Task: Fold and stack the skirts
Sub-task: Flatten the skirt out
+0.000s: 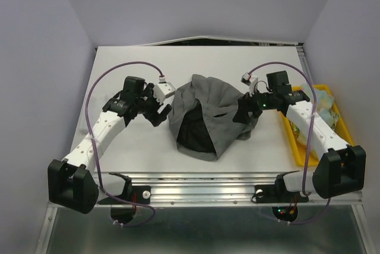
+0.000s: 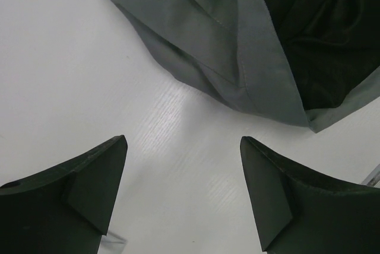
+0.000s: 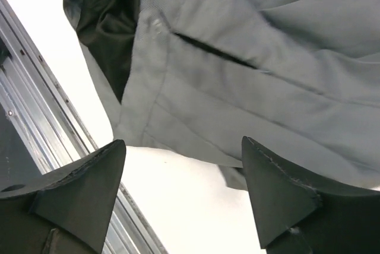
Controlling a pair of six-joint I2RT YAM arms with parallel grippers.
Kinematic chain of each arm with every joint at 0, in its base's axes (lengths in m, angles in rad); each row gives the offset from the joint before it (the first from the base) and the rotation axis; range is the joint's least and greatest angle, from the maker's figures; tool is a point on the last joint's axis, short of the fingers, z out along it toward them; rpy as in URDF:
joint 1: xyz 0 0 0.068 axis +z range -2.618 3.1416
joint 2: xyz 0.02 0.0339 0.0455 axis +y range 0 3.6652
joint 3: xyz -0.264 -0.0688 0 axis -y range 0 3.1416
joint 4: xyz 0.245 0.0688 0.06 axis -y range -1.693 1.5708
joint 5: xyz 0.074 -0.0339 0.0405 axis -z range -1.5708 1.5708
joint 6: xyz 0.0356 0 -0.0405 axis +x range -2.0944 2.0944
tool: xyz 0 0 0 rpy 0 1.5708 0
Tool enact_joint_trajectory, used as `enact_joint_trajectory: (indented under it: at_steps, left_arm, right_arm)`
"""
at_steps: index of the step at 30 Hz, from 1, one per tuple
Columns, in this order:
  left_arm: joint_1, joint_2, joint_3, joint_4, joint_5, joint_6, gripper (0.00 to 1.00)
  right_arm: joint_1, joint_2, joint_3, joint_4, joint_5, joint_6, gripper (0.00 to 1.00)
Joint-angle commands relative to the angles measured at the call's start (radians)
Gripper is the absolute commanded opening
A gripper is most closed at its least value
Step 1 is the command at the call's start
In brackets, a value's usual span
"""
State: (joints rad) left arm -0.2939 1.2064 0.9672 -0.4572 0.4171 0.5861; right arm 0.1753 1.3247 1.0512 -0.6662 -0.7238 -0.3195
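One dark grey skirt (image 1: 208, 114) lies crumpled in the middle of the white table, its black lining showing at the lower left. My left gripper (image 1: 159, 111) hovers just left of it, open and empty. In the left wrist view the skirt (image 2: 196, 28) lies ahead of the left gripper (image 2: 183, 141), and only bare table shows between the fingers. My right gripper (image 1: 244, 111) sits at the skirt's right edge, open. In the right wrist view the skirt's hem (image 3: 249, 76) lies just beyond the right gripper (image 3: 183, 142), with no cloth between the fingers.
A yellow tray (image 1: 297, 147) stands at the table's right edge under my right arm, with pale cloth (image 1: 323, 102) in it. The table's metal front rail (image 3: 35, 88) runs well clear of the right gripper. Walls close in the back and sides.
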Motion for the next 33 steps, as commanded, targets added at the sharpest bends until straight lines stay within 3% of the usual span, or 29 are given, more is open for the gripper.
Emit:
enact_joint_trajectory:
  at_steps: [1,5,8,15,21,22,23,24,29,30,33]
  left_arm:
    - [-0.085,0.001,0.033,0.072,-0.040,-0.025,0.89]
    - [-0.106,0.076,0.087,0.031,-0.017,-0.066,0.88]
    - [-0.100,0.035,0.038,0.066,0.037,-0.132,0.88]
    - [-0.033,0.021,-0.025,0.066,0.181,-0.275,0.89]
    - [0.052,0.047,-0.036,0.045,0.206,-0.298,0.88]
    - [0.052,0.045,-0.042,0.055,0.197,-0.308,0.89]
    - [0.053,0.044,-0.051,0.057,0.181,-0.331,0.89]
    - [0.053,0.044,-0.053,0.051,0.177,-0.335,0.89]
    - [0.059,0.028,-0.058,0.055,0.130,-0.350,0.89]
    - [0.059,0.031,-0.058,0.058,0.132,-0.350,0.89]
    - [0.062,0.048,-0.059,0.064,0.130,-0.348,0.89]
  right_arm:
    - [0.119,-0.057,-0.089,0.035,0.116,0.079,0.82]
    - [0.159,-0.038,-0.094,0.154,0.201,0.089,0.77]
    - [0.206,-0.003,-0.034,0.197,0.233,0.007,0.77]
    - [0.368,0.115,0.033,0.244,0.268,-0.309,0.90]
    - [0.391,0.263,0.137,0.261,0.265,-0.354,0.89]
    - [0.400,0.283,0.142,0.267,0.270,-0.368,0.85]
    - [0.400,0.315,0.145,0.277,0.280,-0.371,0.69]
    - [0.400,0.326,0.148,0.293,0.284,-0.378,0.59]
    - [0.411,0.320,0.171,0.283,0.239,-0.369,0.24]
    - [0.411,0.298,0.173,0.277,0.233,-0.368,0.10]
    - [0.411,0.269,0.185,0.255,0.213,-0.368,0.06]
